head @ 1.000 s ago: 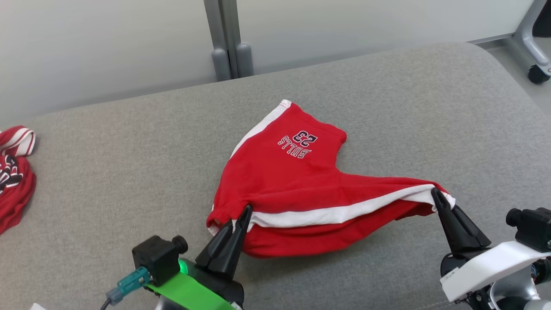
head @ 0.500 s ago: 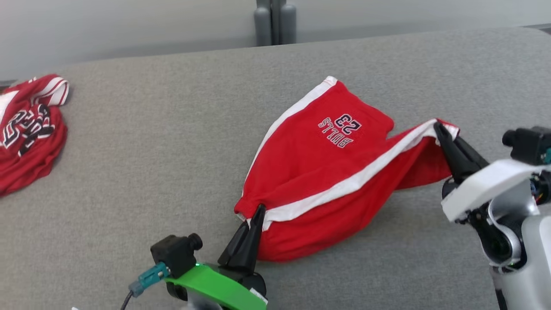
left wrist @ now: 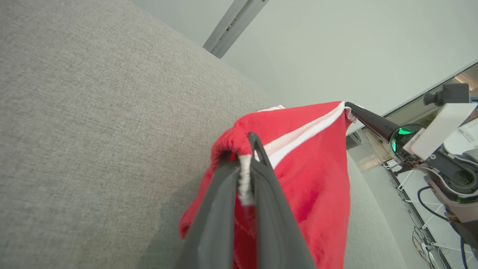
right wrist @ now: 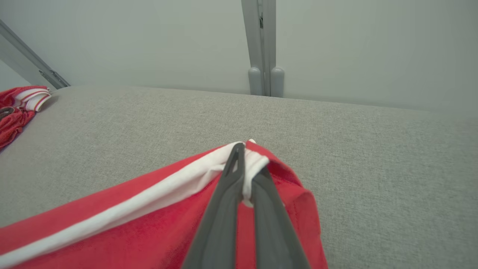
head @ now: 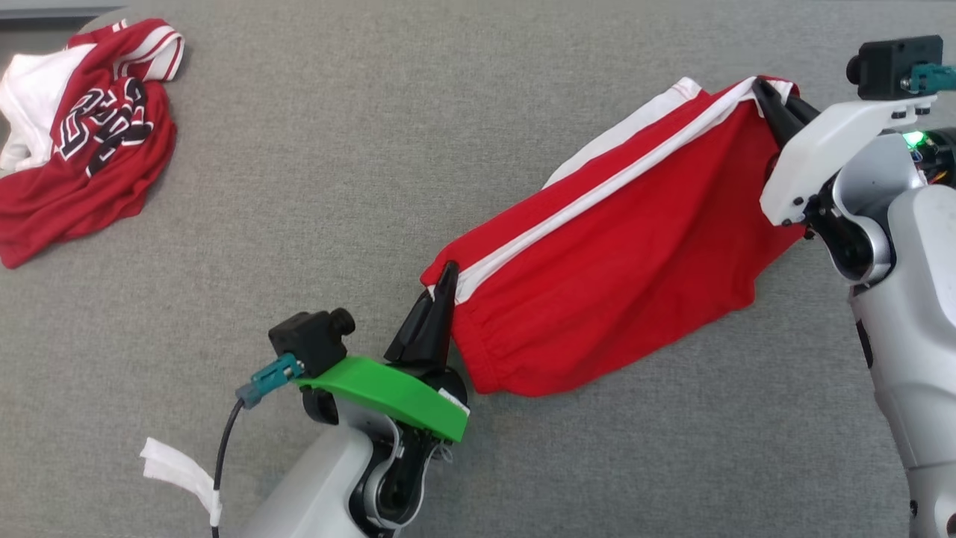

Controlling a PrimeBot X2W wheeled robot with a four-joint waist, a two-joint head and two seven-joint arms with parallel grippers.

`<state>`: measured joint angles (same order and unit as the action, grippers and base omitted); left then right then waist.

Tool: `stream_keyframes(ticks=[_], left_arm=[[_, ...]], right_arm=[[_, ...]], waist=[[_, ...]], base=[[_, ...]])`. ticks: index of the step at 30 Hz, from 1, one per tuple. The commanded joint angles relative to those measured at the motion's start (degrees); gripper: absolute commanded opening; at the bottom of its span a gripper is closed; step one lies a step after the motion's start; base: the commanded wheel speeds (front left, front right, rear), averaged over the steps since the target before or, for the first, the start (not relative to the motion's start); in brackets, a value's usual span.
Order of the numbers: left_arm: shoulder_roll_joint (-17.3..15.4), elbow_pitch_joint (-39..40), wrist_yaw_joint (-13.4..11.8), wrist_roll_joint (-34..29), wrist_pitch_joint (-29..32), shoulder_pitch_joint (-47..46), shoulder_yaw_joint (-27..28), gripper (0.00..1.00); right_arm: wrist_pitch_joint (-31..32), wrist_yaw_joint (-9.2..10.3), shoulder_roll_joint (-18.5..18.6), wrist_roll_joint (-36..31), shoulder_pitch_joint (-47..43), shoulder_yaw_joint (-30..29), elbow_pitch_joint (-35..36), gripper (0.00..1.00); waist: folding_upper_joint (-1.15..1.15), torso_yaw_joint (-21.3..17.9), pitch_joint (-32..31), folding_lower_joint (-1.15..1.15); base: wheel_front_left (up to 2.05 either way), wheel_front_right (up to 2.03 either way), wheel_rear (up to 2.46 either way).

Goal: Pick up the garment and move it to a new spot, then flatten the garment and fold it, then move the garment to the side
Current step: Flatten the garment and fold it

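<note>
Tightly closed, left gripper (head: 447, 278) and right gripper (head: 766, 88) pinch red shorts (head: 620, 269)

Head camera: we look almost straight down on the grey padded surface (head: 299, 224), with both arms in frame.

Left wrist camera: tight behind the left end effector (left wrist: 253, 137), aimed low across the surface toward a pale wall (left wrist: 317, 45).

Right wrist camera: tight behind the right end effector (right wrist: 238, 146), also facing a wall.

All three views share the red shorts (head: 620, 246). Head and right wrist views share the jersey (head: 82, 134).

The garment (head: 612, 246) right of centre over the padded surface (head: 336, 187); a jersey (head: 82, 134) on it, far left.
</note>
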<state>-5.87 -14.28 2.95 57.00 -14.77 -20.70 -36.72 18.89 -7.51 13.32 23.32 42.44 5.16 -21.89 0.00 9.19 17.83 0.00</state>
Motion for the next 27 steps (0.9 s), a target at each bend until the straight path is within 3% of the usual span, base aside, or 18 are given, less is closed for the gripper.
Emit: stream_keyframes(ticks=[1,13,14,15,16,17,19,21,22,23,24,27], left_arm=[[0.48,-1.22,0.78,0.95,0.27,-1.66,0.11,0.00],[2.19,-7.55,3.12,2.74,0.48,-7.20,-1.47,0.00],[2.21,-7.65,3.20,2.82,0.43,-7.28,-1.61,0.00],[2.25,-7.79,3.31,3.10,0.45,-7.26,-1.75,0.00],[2.28,-7.86,3.40,3.32,0.60,-7.18,-1.91,0.00],[2.29,-7.90,3.45,3.42,0.78,-7.14,-2.06,0.00],[2.33,-7.81,3.40,3.72,1.01,-6.83,-2.34,0.00],[1.97,-7.28,3.35,3.42,1.62,-6.37,-3.01,0.28],[1.57,-6.90,3.49,2.95,1.93,-6.08,-3.57,0.50],[1.23,-6.59,3.53,2.72,2.15,-5.67,-3.87,0.85],[0.64,-6.16,3.49,2.49,2.41,-5.20,-4.20,1.00],[-0.68,-4.82,2.63,1.82,2.97,-4.19,-4.74,1.00]], right_arm=[[-0.47,0.05,0.88,-0.75,2.12,0.75,-2.23,0.00],[-4.04,0.05,2.95,-0.06,14.30,9.78,-19.74,0.00],[-4.39,0.05,3.09,0.15,14.91,10.35,-20.64,0.14],[-4.99,0.05,3.21,0.45,15.61,11.36,-21.47,0.35],[-5.46,0.05,3.30,0.83,16.09,11.98,-22.29,0.95],[-6.01,0.06,3.54,0.94,16.57,12.79,-23.23,1.00],[-6.99,0.06,3.76,1.43,17.24,14.67,-24.72,1.00],[-8.08,0.06,3.89,2.19,17.77,16.09,-26.12,1.00],[-8.65,0.06,4.00,2.67,18.00,16.70,-26.82,1.00],[-9.16,0.05,4.26,2.90,18.13,17.32,-27.35,1.00],[-9.74,0.06,4.67,3.09,18.20,18.09,-28.04,1.00],[-11.00,0.06,5.07,4.25,18.09,19.78,-29.48,1.00]], waist=[[0.00,2.66,2.99,0.00],[0.00,4.72,5.12,0.00],[0.00,4.83,5.11,0.00],[0.00,4.94,5.09,0.00],[0.00,5.00,5.02,0.00],[0.00,5.06,4.91,0.00],[0.00,5.15,4.51,0.00],[0.00,5.20,3.95,0.00],[0.00,5.22,3.60,0.00],[0.00,5.24,3.28,0.00],[0.00,5.24,2.87,0.00],[0.00,5.08,1.76,0.00]], base=[[0.00,0.00,0.00],[0.00,0.00,0.00],[0.00,0.00,0.00],[0.00,0.00,0.00],[0.00,0.00,0.00],[0.00,0.00,0.00],[0.00,0.00,0.00],[0.00,0.00,0.00],[0.00,0.00,0.00],[0.00,0.00,0.00],[0.00,0.00,0.00],[0.00,0.00,0.00]])
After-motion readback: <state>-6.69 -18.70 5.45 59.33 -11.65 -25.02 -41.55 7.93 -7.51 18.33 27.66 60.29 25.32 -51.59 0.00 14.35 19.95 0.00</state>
